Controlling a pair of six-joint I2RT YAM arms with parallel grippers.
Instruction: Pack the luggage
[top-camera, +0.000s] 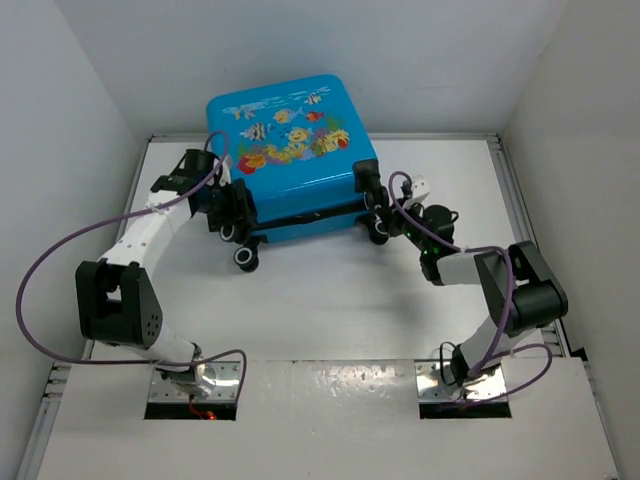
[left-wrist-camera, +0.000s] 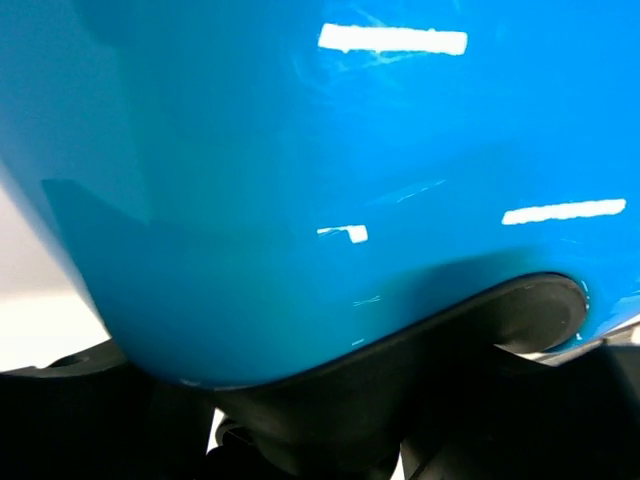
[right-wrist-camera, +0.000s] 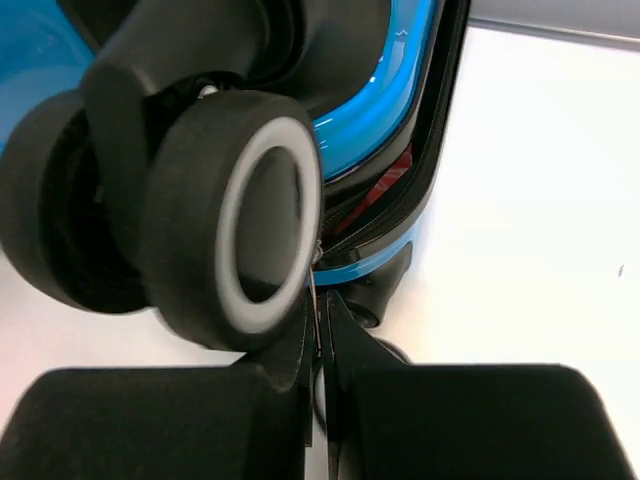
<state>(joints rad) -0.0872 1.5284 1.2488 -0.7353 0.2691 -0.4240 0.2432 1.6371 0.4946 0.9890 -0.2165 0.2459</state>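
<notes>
Slick, rigid bright-blue fish-print hard-shell suitcase (top-camera: 285, 130): take its edges. Right gripper (right-wrist-camera: 318, 322) is clenched near the black zipper trim (right-wrist-camera: 432, 150); left gripper (top-camera: 229, 207) is probably bracing, but I can't tell its hold.

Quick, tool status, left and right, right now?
Left tool: at the side of the luggage; partly open.
Right tool: closed, beside a wheel; whether it holds anything cannot be told.
</notes>
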